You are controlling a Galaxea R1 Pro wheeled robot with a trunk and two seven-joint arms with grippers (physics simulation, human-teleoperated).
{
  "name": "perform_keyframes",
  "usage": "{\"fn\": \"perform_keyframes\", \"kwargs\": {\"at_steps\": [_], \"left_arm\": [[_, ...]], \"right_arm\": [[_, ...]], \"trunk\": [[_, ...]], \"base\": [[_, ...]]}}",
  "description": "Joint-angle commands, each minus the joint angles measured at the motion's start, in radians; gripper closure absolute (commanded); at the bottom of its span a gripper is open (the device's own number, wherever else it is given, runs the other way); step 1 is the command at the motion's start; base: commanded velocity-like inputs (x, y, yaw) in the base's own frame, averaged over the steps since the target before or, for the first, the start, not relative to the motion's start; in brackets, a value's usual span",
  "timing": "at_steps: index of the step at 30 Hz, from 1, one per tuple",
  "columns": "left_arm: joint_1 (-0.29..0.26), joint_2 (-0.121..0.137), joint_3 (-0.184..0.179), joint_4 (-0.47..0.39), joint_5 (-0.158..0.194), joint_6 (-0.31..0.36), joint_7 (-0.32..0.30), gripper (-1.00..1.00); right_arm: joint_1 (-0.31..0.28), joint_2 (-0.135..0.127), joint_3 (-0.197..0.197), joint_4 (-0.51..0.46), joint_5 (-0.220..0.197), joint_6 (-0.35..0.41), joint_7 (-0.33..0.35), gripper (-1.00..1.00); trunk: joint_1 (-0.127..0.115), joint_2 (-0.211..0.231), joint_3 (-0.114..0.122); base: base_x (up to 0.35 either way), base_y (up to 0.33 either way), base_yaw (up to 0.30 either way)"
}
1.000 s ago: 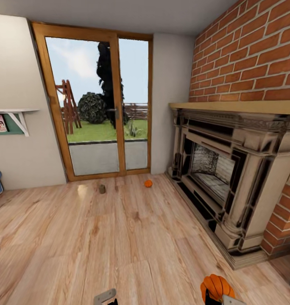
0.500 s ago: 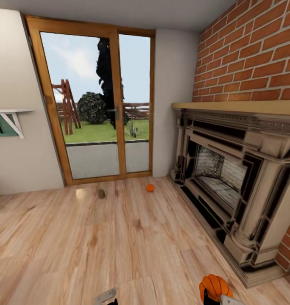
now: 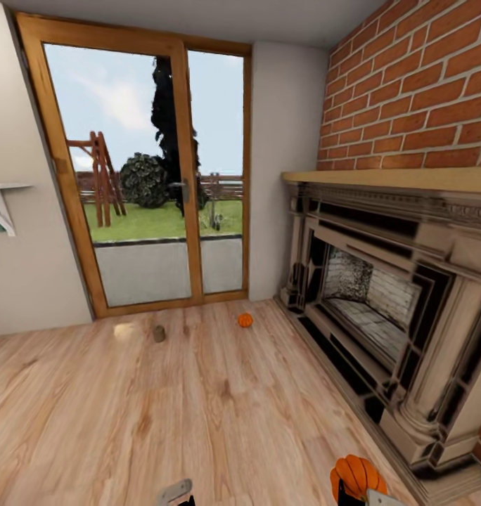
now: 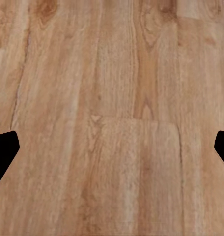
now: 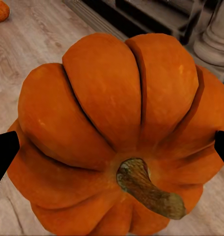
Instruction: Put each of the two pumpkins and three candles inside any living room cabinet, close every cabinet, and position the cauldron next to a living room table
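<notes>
The right gripper is clamping one pumpkin. The left gripper is hanging wide open and empty over the floor. The second pumpkin is sitting far ahead near the fireplace, with a candle off to its left.

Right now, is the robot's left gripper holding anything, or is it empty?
Empty and open. In the left wrist view the left gripper has its dark fingertips far apart, with bare wooden floor between them.

Wood floor: pumpkin, candle.
</notes>
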Motion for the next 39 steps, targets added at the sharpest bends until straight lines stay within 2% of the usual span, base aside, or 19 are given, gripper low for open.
{"fn": "perform_keyframes", "kwargs": {"at_steps": [1,15,34,39], "left_arm": [[-0.001,0.000,-0.008,-0.003,0.002,-0.005,0.007,-1.00],[-0.001,0.000,-0.008,-0.003,0.002,-0.005,0.007,-1.00],[-0.001,0.000,-0.008,-0.003,0.002,-0.005,0.007,-1.00],[-0.001,0.000,-0.008,-0.003,0.002,-0.005,0.007,-1.00]], "right_arm": [[-0.001,0.000,0.009,0.000,-0.004,-0.002,-0.004,1.00],[-0.001,0.001,0.011,0.001,-0.004,-0.002,-0.004,1.00],[-0.001,0.001,0.010,0.002,-0.005,-0.001,-0.005,1.00],[-0.001,0.012,0.009,0.002,-0.004,-0.002,-0.005,1.00]], "trunk": [[0.001,-0.001,0.000],[0.001,-0.001,0.003],[0.001,-0.001,0.003],[0.001,-0.001,0.003]], "base": [[0.338,0.078,-0.159],[0.338,0.103,-0.102],[0.338,0.130,-0.005],[0.338,0.131,0.000]]}}
